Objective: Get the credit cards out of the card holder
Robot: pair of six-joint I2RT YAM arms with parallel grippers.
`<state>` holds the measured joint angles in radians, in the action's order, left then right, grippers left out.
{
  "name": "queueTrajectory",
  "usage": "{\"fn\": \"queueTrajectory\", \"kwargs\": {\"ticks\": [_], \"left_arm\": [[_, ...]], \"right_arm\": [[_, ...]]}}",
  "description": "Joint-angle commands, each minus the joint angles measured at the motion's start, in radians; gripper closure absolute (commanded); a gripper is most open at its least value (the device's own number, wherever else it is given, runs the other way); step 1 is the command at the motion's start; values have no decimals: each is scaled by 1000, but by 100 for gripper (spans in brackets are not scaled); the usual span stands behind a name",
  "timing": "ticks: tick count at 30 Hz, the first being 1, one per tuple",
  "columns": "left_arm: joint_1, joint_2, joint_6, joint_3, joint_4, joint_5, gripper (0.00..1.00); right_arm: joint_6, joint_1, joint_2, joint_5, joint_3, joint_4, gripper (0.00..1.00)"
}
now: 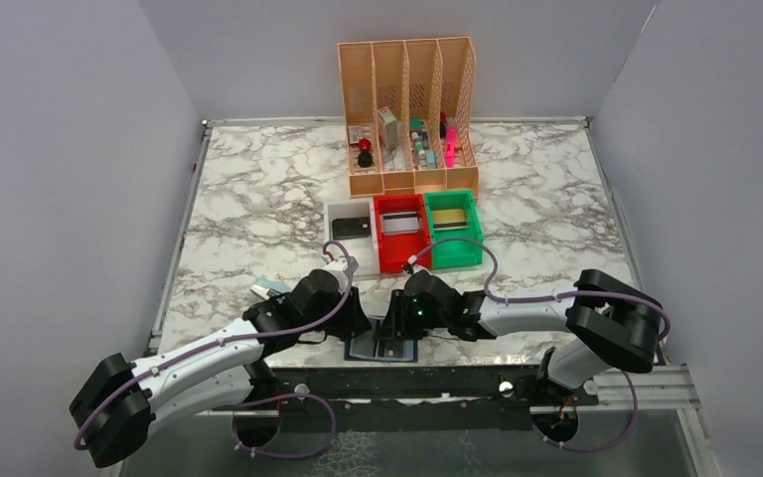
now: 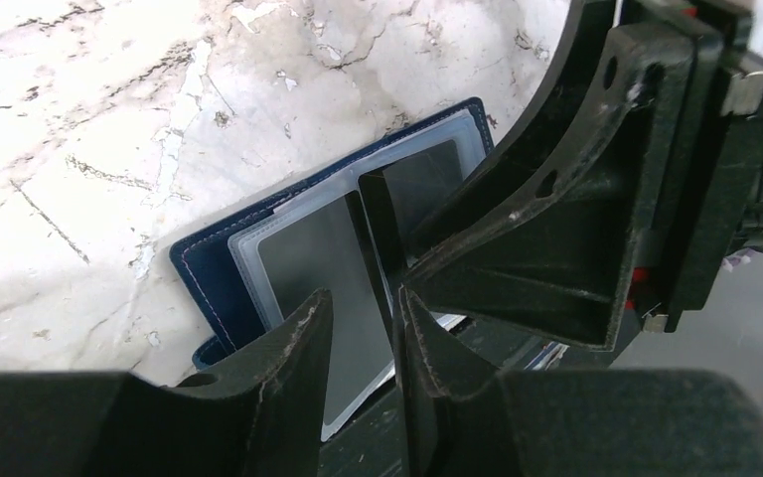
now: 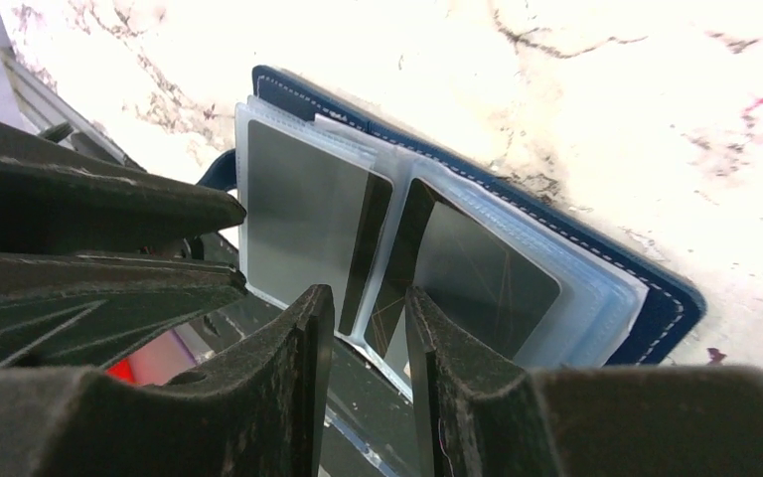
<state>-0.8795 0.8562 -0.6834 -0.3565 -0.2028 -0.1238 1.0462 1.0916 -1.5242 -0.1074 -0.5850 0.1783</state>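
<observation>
My left pincer (image 2: 363,310) sits low over the flat navy-blue two-panel card holder (image 2: 209,270), its fingers a narrow gap apart and clamped on nothing I can make out. My right pincer (image 3: 363,303) faces it from the other side, tips likewise slightly apart. The holder lies open on the white marble-patterned counter (image 1: 258,199), right at the near edge, between the two pincers. Its greyish see-through pockets show a dark credit card (image 3: 303,214) on one panel and a second dark card (image 3: 487,273) on the other. Beside the spine the cards' dark stripes lie flat in the pockets. Farther back, a white plastic bin (image 1: 331,224) holds a black card (image 1: 351,227), a red bin (image 1: 397,256) a silver-grey card (image 1: 398,224), and a green bin (image 1: 454,253) a gold card (image 1: 447,218). Behind them stands a tall orange slotted file rack (image 1: 407,109).
</observation>
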Motion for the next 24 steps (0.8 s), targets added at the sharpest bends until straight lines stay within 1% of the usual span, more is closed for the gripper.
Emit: {"fn": "queueTrajectory", "kwargs": {"ticks": [1, 5, 8, 14, 19, 24], "left_arm": [[-6, 36, 1, 13, 31, -23, 69], [-8, 55, -24, 34, 19, 28, 69], [-10, 32, -35, 44, 2, 70, 59], [-9, -30, -74, 42, -73, 128, 55], [-10, -54, -108, 57, -93, 141, 56], [-9, -62, -111, 71, -82, 123, 66]], "right_arm": [[-24, 4, -8, 153, -4, -158, 62], [-44, 0, -14, 150, -17, -163, 62], [-67, 0, -17, 130, -29, -156, 62], [-54, 0, -27, 37, -25, -92, 62], [-33, 0, -35, -18, -8, -30, 62], [-58, 0, -38, -42, -37, -53, 62]]}}
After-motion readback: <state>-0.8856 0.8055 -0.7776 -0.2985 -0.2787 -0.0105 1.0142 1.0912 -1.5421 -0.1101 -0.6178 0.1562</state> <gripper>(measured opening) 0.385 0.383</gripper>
